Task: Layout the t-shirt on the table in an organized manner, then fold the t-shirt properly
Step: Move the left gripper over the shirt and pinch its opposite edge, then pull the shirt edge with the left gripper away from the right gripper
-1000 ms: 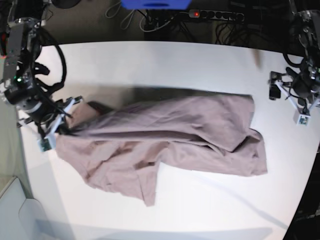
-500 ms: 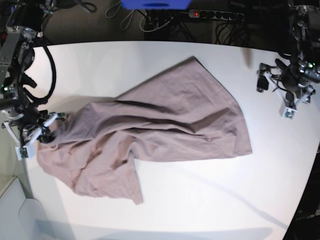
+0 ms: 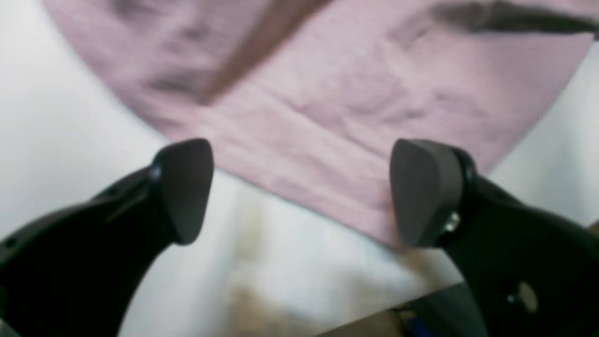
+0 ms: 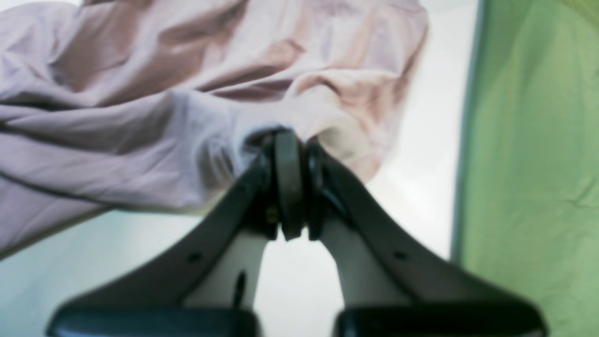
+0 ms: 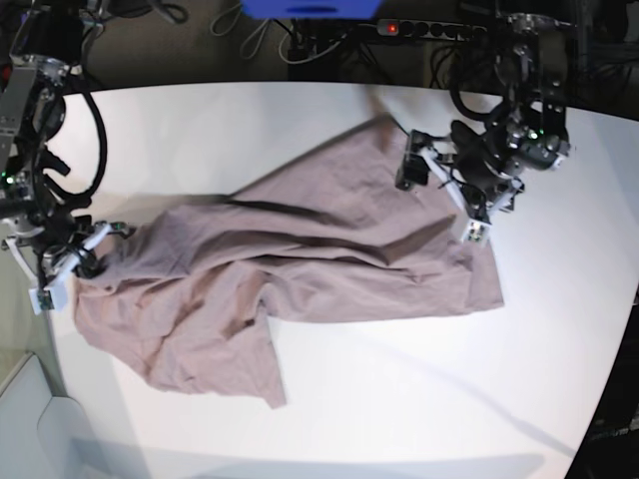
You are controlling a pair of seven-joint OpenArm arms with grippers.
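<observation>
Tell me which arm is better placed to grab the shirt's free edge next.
The left: its open tool hovers over the hem of the mauve thin-fabric t-shirt, while the right tool is already shut on the other end.

The t-shirt (image 5: 300,269) lies on the table (image 5: 399,399). One bunched end sits pinched between the right gripper's (image 4: 290,140) fingers. At the other end, the left gripper's (image 3: 299,187) fingers hang spread over the shirt's edge, one on each side.
</observation>
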